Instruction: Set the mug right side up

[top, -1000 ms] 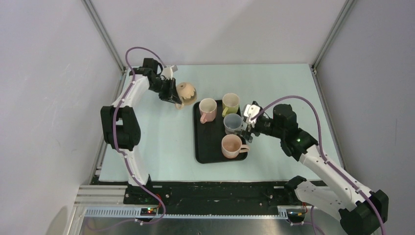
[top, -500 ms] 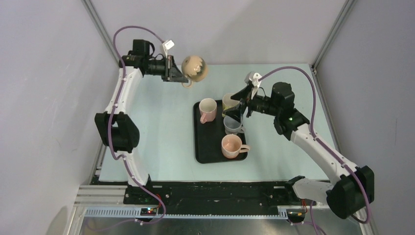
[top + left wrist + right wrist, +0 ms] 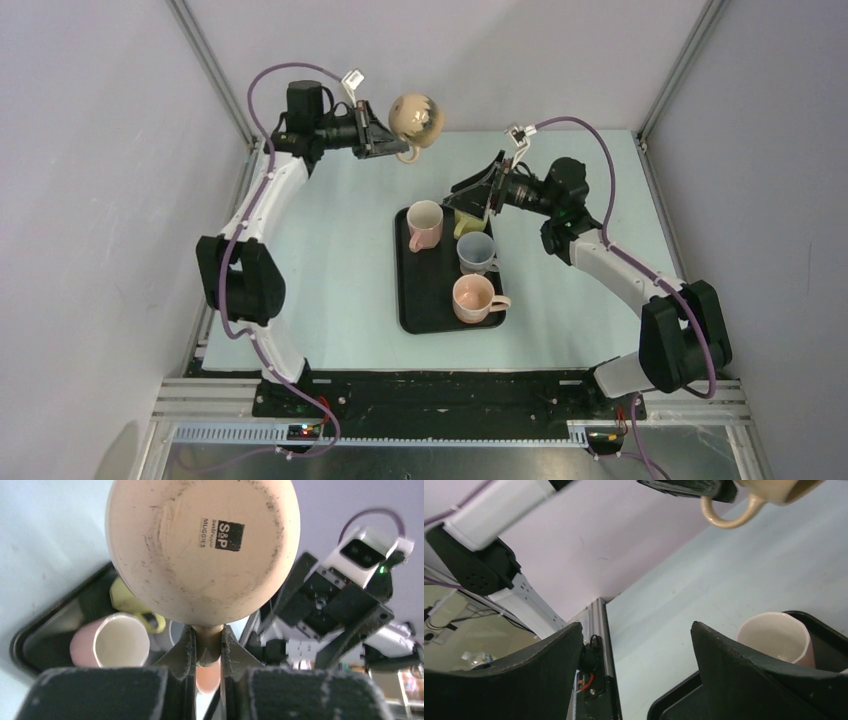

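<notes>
One mug (image 3: 202, 550), handle (image 3: 724, 524) pinched in left pincer (image 3: 207, 640); right pincer (image 3: 634, 627) agape; stamp (image 3: 222, 535) wrist-view only.

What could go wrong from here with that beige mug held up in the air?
1. The left gripper pinches the beige mug by its handle alone; it may swivel or slip while being turned.
2. It hangs high near the tray; a drop could break it or hit the pink mug.
3. The open right gripper hovers close by; the arms might collide.

Pale table (image 3: 320, 280) carries a black tray (image 3: 425, 290) (near its middle).
</notes>
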You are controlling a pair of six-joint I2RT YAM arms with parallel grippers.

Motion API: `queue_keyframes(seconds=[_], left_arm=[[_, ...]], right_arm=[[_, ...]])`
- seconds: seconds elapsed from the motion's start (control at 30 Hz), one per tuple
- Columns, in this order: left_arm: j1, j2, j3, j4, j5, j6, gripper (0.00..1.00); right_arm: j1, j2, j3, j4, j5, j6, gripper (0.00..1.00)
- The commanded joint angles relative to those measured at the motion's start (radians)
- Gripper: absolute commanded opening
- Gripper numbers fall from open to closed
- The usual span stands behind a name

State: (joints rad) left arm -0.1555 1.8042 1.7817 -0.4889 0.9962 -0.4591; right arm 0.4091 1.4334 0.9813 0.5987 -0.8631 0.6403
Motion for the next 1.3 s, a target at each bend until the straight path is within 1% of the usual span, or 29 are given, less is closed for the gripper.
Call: queue_keyframes(seconds=[0.0,0.03,0.07,0.1,0.17,0.3,0.6,1.0,1.27], left_arm=[[0.001,-0.117,-0.205,0.812,0.049,-0.588,0.00],[-0.001,-0.125,-0.242,1.023,0.046,-0.660,0.00],[-0.013,-0.129,-0.296,1.096,0.042,-0.752,0.00],[-0.021,-0.137,-0.313,1.179,0.042,-0.774,0.00],[-0.049,-0.158,-0.362,1.229,0.040,-0.795,0.00],[-0.106,-0.191,-0.418,1.272,0.029,-0.804,0.00],[-0.129,-0.251,-0.476,1.352,0.008,-0.834,0.00],[-0.174,-0.269,-0.556,1.361,-0.015,-0.792,0.00],[-0.224,-0.265,-0.571,1.362,-0.015,-0.771,0.00]], right_arm=[[-0.018,0.002,0.027,0.212,-0.005,0.167,0.84],[-0.019,0.004,0.019,0.225,0.000,0.185,0.84],[-0.019,0.004,0.013,0.243,0.009,0.196,0.84],[-0.019,0.005,0.007,0.258,0.013,0.199,0.84],[-0.020,0.012,0.001,0.261,0.025,0.203,0.84],[-0.027,0.021,-0.011,0.266,0.035,0.207,0.84],[-0.051,-0.001,-0.044,0.318,0.043,0.260,0.84],[-0.053,-0.007,-0.055,0.451,0.047,0.354,0.83],[-0.053,-0.005,-0.059,0.445,0.059,0.358,0.79]])
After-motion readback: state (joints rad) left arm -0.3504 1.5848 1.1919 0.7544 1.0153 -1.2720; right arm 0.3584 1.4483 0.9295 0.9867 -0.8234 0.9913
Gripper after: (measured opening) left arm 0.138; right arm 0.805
